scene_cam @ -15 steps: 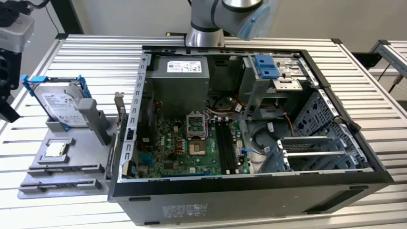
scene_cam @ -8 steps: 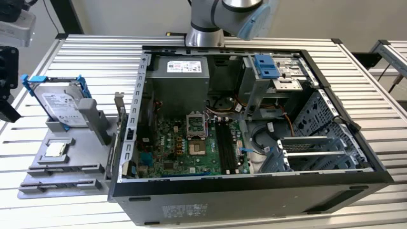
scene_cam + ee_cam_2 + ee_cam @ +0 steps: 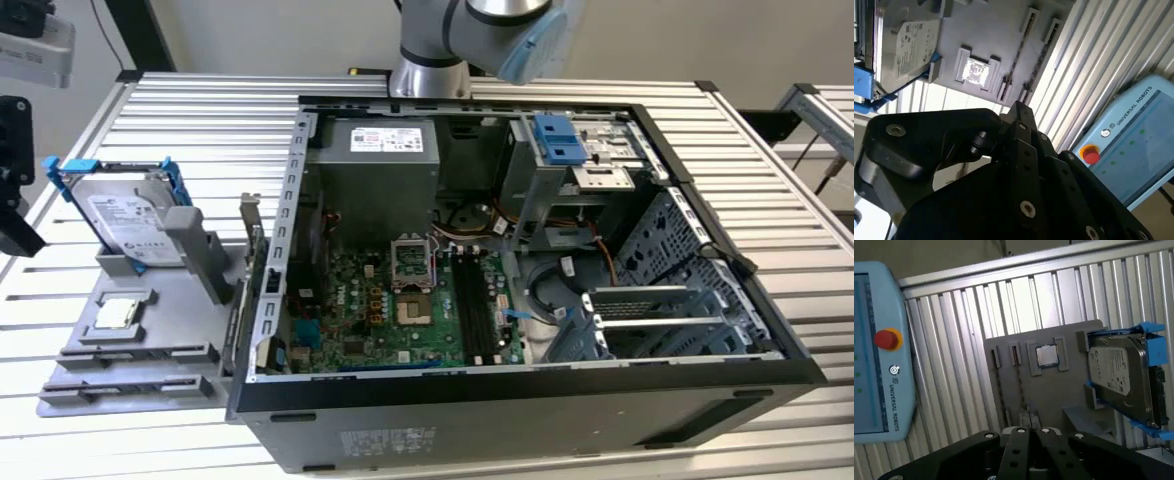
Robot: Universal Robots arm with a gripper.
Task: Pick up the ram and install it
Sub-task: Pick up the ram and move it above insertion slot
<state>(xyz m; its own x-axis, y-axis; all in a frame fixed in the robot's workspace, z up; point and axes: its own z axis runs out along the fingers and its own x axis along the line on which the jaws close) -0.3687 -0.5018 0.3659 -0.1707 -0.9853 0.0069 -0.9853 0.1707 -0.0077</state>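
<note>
Well clear of the grey fixture tray (image 3: pixel 1054 390), the gripper (image 3: pixel 1033 431) hangs with its jaws pressed together and nothing visible between them. I judge the task to be at its first step, the approach for the pick, with no grasp made. On the tray, just beside the processor chip (image 3: pixel 1046 356), narrow end brackets hold a thin dark strip (image 3: pixel 1019 385) edge-on. That is my best guess for the ram, though I cannot tell for sure, since no blue face, chips or label show from this side. A pick there would call for spread jaws squared across the strip's thin width. At the tray's other end stands the hard drive (image 3: pixel 1119 375) in its blue bracket. Just beside the tray, on the exterior view's right, the open computer case (image 3: pixel 534 385) shows the motherboard's black memory slots (image 3: pixel 474 305), which look unfilled as far as I can tell.
</note>
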